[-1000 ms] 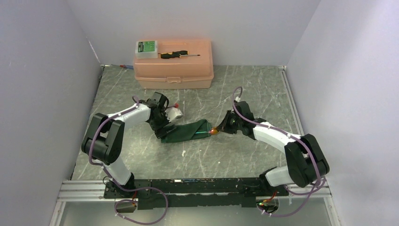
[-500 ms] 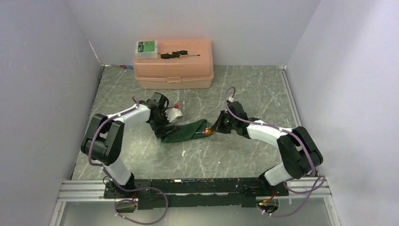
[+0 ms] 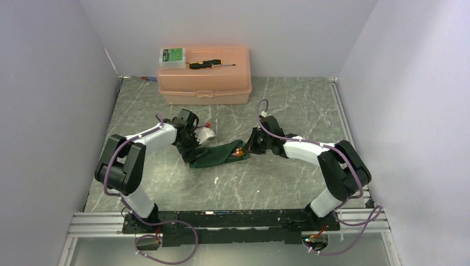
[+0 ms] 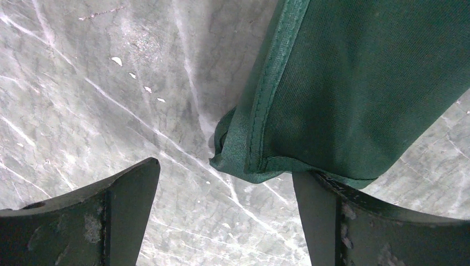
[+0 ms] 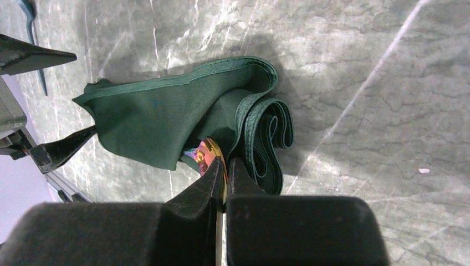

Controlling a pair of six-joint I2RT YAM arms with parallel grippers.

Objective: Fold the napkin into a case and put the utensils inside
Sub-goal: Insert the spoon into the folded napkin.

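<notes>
Utensil — in right gripper, at folded napkin

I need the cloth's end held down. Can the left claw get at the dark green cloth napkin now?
Probably yes: the left claw stands open, and a hemmed corner of the dark green cloth napkin lies between its jaws, with nothing blocking.

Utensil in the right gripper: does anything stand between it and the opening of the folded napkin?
Nothing visible does. The right gripper holds the utensil with its shiny head at the napkin's open end, beside the curled layers. The open left gripper is at the napkin's far end, off that path.
</notes>
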